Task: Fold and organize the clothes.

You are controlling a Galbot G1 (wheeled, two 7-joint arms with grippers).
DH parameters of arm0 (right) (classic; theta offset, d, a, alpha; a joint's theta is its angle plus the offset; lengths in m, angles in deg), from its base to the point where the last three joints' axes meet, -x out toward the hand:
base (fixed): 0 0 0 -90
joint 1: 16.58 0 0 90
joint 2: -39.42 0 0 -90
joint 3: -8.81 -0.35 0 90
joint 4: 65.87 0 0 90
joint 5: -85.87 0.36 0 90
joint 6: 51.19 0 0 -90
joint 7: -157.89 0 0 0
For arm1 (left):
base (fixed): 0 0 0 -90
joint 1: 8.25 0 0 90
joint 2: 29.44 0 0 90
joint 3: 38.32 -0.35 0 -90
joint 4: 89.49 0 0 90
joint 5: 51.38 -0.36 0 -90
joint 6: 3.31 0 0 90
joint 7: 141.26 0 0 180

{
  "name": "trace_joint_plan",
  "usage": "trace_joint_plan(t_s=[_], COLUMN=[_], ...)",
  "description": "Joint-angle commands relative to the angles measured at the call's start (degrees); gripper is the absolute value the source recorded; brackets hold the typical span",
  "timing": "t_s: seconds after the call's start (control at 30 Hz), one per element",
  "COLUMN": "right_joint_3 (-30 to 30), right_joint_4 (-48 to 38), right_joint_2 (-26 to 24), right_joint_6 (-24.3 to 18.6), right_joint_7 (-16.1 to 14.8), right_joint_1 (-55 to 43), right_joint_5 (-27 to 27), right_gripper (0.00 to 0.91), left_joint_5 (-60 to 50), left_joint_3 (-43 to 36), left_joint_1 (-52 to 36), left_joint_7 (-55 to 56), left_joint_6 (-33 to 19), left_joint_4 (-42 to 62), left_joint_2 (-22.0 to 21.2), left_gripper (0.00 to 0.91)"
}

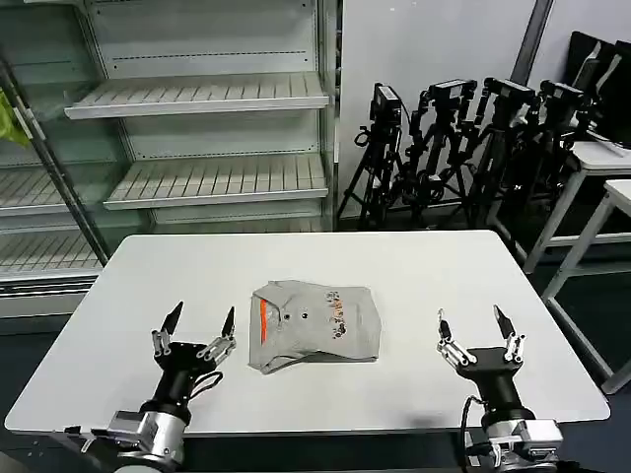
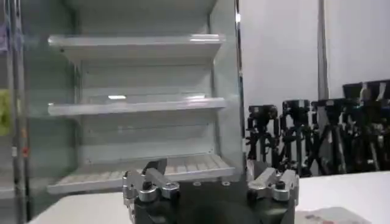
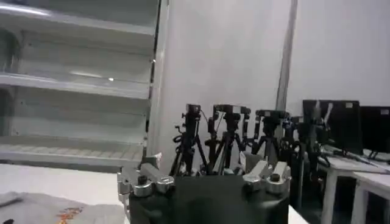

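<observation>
Both my arms rise from below the table's (image 1: 128,296) near edge, wrists level. My left gripper (image 1: 201,321) stands near the near-left corner, fingers spread wide, holding nothing. My right gripper (image 1: 476,323) stands near the near-right corner, equally wide and empty. Between them, well apart from each, lies one folded light grey T-shirt (image 1: 314,325), at the table's middle toward the near edge. Its orange neck label (image 1: 263,321) seems to face my left side.
</observation>
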Motion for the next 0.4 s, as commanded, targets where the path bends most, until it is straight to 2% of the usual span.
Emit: trace_joint_plan(t_s=[0.03,0.4], right_joint_3=[0.36,0.81], right_joint_4=[0.78,1.64], right_joint_2=[-0.01,0.25], right_joint_6=[0.04,0.04], right_joint_7=[-0.22,-0.66], right_joint_1=[0.39,1.19], right_joint_5=[-1.75,-1.25], right_gripper=[0.907,0.907], left_joint_5=[-5.43,-5.22], left_joint_3=[1.59,1.72], left_joint_1=[4.68,6.55], left_joint_7=[0.19,0.33], left_joint_6=[-1.24,-1.05], left_joint_4=[-2.44,-4.22], left_joint_2=[-0.38,-1.15], left_gripper=[0.907,0.907])
